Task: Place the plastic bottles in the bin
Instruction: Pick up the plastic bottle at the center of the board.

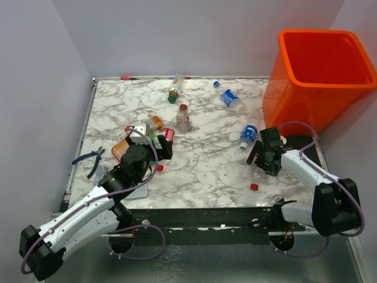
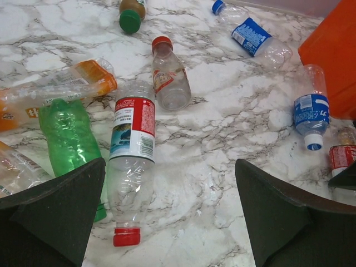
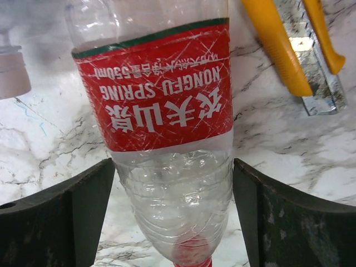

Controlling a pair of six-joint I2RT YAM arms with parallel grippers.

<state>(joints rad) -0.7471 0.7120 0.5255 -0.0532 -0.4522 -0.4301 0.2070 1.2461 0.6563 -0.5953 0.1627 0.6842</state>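
The plastic bottles (image 1: pixel 182 118) all rest on the marble tabletop (image 1: pixel 206 165), outside the bin (image 1: pixel 294 100). The bin stands at the far right corner, and only its own orange walls show inside. One clear red-labelled bottle (image 3: pixel 161 89) lies between the right fingers (image 3: pixel 55 222), and the marble shows through its body. These fingers stand wide, right up against its sides, though I cannot tell whether they are squeezing it. Near it lie a blue-labelled bottle (image 1: pixel 248 134) and a yellow-handled tool (image 3: pixel 278 50). The left fingers (image 2: pixel 55 211) are spread wide above the tabletop and pinch nothing. Beside one of them lies a red-capped bottle (image 2: pixel 130 161), next to a crushed green bottle (image 2: pixel 67 133), with an orange bottle (image 2: pixel 61 86) just beyond. Near the far edge lie a second blue-labelled bottle (image 1: pixel 231 98) and a green-capped bottle (image 1: pixel 175 88). The red cap (image 1: pixel 254 187) of the bottle between the right fingers sits near the front edge, and blue-handled pliers (image 1: pixel 88 158) lie at the left edge.
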